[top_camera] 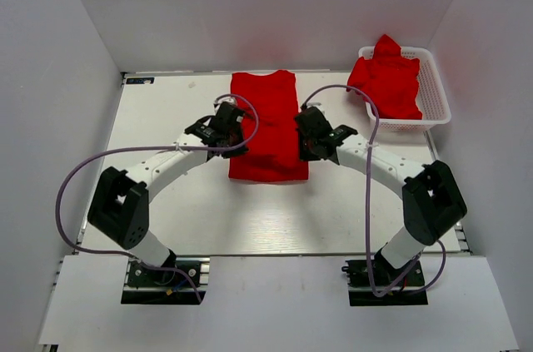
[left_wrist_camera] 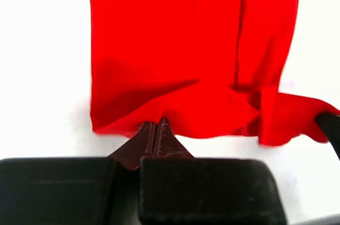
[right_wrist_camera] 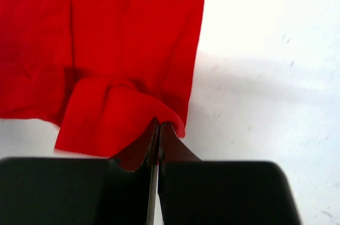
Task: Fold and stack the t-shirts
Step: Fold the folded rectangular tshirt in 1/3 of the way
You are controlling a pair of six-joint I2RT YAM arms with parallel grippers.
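Observation:
A red t-shirt lies as a long narrow strip on the white table, collar end far from the arms. My left gripper is shut on its near left hem; the left wrist view shows the pinch in the fabric. My right gripper is shut on the near right hem, seen in the right wrist view with the cloth bunched at the jaws. The hem hangs lifted between both grippers. More red t-shirts lie heaped in the basket.
A white lattice basket stands at the far right corner of the table. White walls close in the left, far and right sides. Purple cables loop from both arms.

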